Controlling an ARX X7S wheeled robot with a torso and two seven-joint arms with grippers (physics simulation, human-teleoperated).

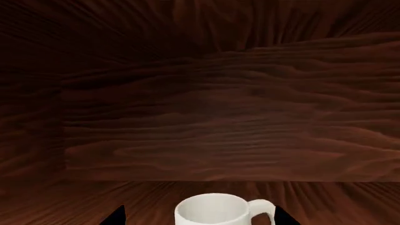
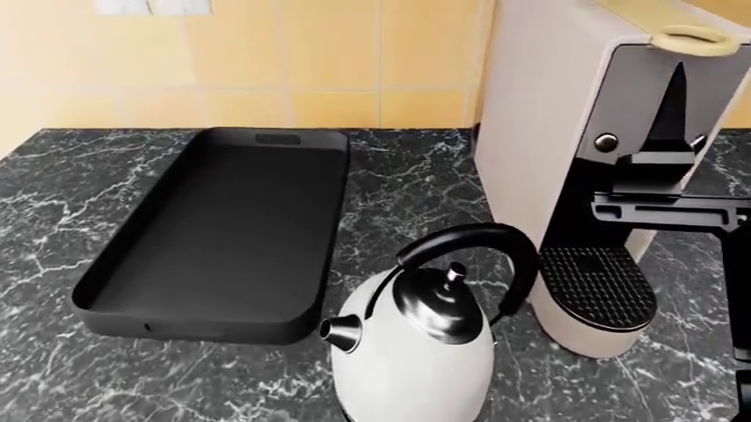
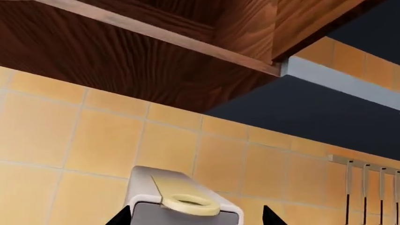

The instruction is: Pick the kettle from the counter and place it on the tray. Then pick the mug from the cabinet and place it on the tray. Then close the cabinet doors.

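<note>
The cream-white mug (image 1: 218, 209) stands on the wooden floor of the cabinet (image 1: 218, 117), its handle to one side. My left gripper (image 1: 200, 219) is open, its two black fingertips (image 1: 115, 215) showing on either side of the mug without touching it. The white kettle (image 2: 411, 352) with its black arched handle stands on the dark marble counter (image 2: 70, 176), just beside the empty black tray (image 2: 223, 237). My right gripper (image 2: 677, 92) is open and empty, held high by the coffee machine's top; it also shows in the right wrist view (image 3: 196, 218).
A tall beige coffee machine (image 2: 551, 123) stands right of the kettle, close to my right arm; its top (image 3: 181, 201) shows between the right fingertips. Orange tiled wall (image 2: 294, 61) behind. The underside of the wooden cabinet (image 3: 125, 51) is above.
</note>
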